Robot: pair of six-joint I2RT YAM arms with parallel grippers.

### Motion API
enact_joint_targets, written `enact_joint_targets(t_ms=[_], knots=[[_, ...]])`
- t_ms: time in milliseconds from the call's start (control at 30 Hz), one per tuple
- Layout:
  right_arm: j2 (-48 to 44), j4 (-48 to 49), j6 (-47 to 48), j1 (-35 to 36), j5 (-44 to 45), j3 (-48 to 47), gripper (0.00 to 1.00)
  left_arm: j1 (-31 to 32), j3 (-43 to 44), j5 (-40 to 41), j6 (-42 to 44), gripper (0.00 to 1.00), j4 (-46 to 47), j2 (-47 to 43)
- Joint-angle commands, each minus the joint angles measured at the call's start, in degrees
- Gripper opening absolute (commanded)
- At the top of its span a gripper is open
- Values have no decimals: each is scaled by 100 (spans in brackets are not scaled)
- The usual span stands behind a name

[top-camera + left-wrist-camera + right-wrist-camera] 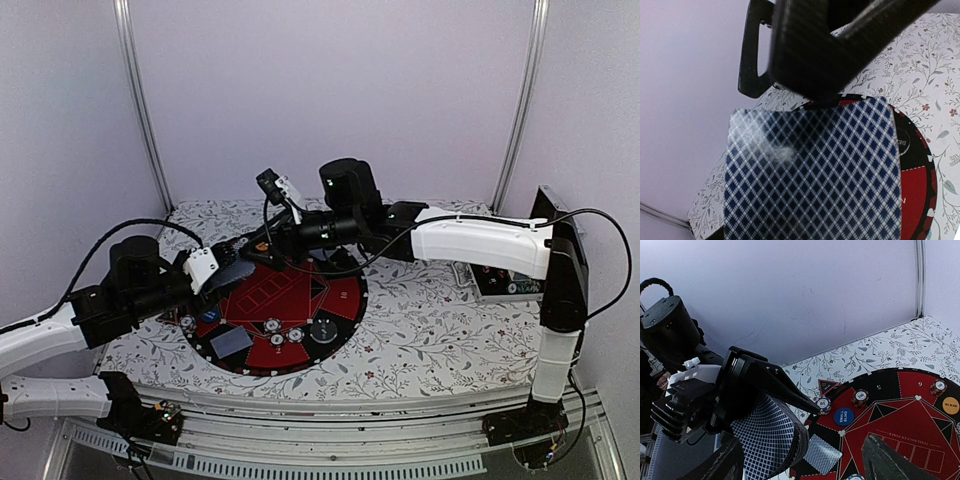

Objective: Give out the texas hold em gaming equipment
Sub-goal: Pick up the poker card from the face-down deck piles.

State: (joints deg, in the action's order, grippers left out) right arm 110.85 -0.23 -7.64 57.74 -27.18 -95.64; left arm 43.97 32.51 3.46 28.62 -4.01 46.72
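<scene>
The left gripper (226, 272) pinches a bent stack of cards (810, 175) at the middle left of the top view, over the round mat (345, 300). The right gripper (802, 442) is spread wide beside it, maybe to pull one card off.

Soft, even, cool light; close-up playing cards (812, 175) sharp, with a pale glare patch.

Two arms (60, 335) (480, 240), one mat (340, 295)
</scene>
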Motion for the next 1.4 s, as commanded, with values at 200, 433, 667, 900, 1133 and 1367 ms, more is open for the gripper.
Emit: enact_joint_targets(t_ms=[200, 433, 667, 900, 1133, 1367], knots=[[702, -781, -273, 25, 233, -946, 84, 1, 120, -71, 5, 52, 181, -40], [889, -1283, -128, 23, 561, -1384, 84, 1, 89, -39, 14, 52, 217, -84], [596, -1447, 98, 23, 698, -1273, 70, -1, 92, -23, 12, 52, 217, -47], [433, -1556, 169, 27, 593, -1308, 52, 2, 89, 13, 12, 52, 217, -16], [396, -1601, 137, 27, 158, -1388, 48, -5, 97, 32, 22, 52, 216, 13], [385, -1753, -52, 11, -82, -1588, 63, -6, 97, 53, 18, 52, 214, 23]])
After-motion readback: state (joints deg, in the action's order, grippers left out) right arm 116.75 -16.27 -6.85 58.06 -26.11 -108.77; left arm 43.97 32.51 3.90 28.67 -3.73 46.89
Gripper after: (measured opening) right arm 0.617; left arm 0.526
